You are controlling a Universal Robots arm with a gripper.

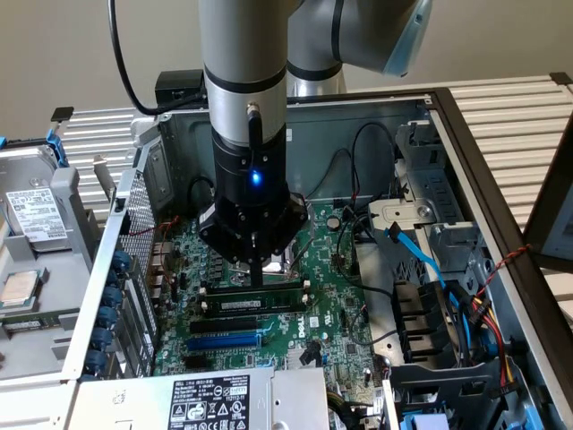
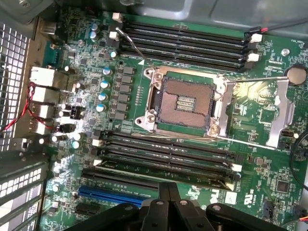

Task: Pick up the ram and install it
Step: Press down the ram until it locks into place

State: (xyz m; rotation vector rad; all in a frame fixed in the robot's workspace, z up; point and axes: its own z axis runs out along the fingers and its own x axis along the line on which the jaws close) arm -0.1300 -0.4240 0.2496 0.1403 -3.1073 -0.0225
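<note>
The ram, a thin green stick with a small white label, stands on edge in one of the long black slots of the green motherboard inside the open computer case. My gripper hangs straight down over the middle of the ram, its fingers shut together with nothing between them. The tips sit at or just above the ram's top edge; I cannot tell whether they touch. In the wrist view the shut gripper points at the ram, which lies in the bank of slots beside the open processor socket.
A blue slot lies just beyond the ram on the near side. The metal socket lever frame stands open. Blue and black cables and drive bays crowd the exterior view's right. The case wall rises on that view's left.
</note>
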